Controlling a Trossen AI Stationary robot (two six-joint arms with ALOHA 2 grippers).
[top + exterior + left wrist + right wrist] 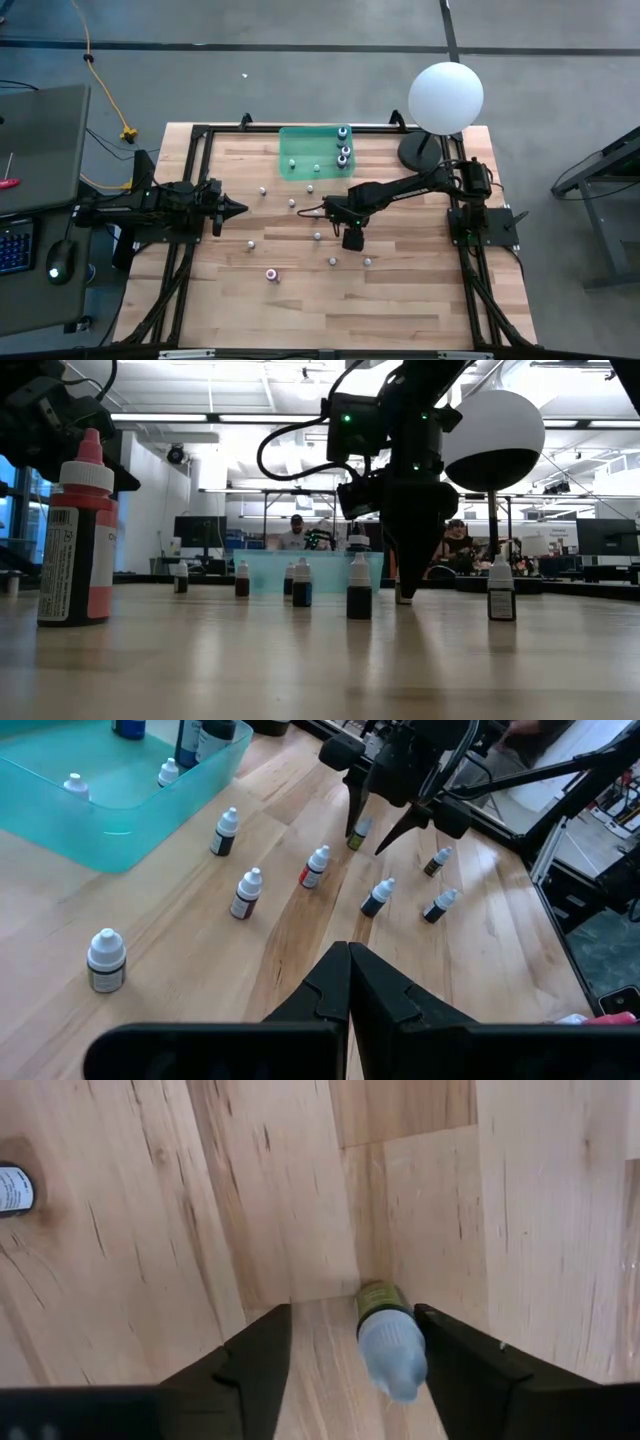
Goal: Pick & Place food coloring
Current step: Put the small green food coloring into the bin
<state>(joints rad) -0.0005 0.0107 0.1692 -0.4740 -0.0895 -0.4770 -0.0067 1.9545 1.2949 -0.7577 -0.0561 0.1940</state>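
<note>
The food coloring (pixel 247 893) is a scatter of tiny bottles with whitish caps and dark or coloured bodies, standing upright across the middle of the worktop (pixel 400 300); one larger bottle (pixel 78 535) with a pink tip and a red-and-black label stands close to the low camera. The right tool (pixel 345 1345) is down over one small bottle (pixel 388 1342) with a yellowish-green body and a pale cap, near the centre of the worktop; its fingers (pixel 250 1365) stand apart on either side of the bottle, which lies close to one finger, and whether that finger touches it is hard to tell from the wrist view, so nothing is clearly grasped. The left tool (pixel 348 970) is clenched, empty, fingertips pressed together, waiting above the left side of the worktop. The worktop is pale wooden planks in a black frame, standing on a grey floor with a yellow cable (pixel 100 85) on it. A big white globe lamp (pixel 446 97) stands at the far right corner. Beyond, the low view shows a bright room with monitors and a person (pixel 293 532) seated. A green translucent tray (pixel 300 150) sits at the far edge; it holds several bottles (pixel 344 152), some grouped at its right end and a couple of small ones nearer the middle.
</note>
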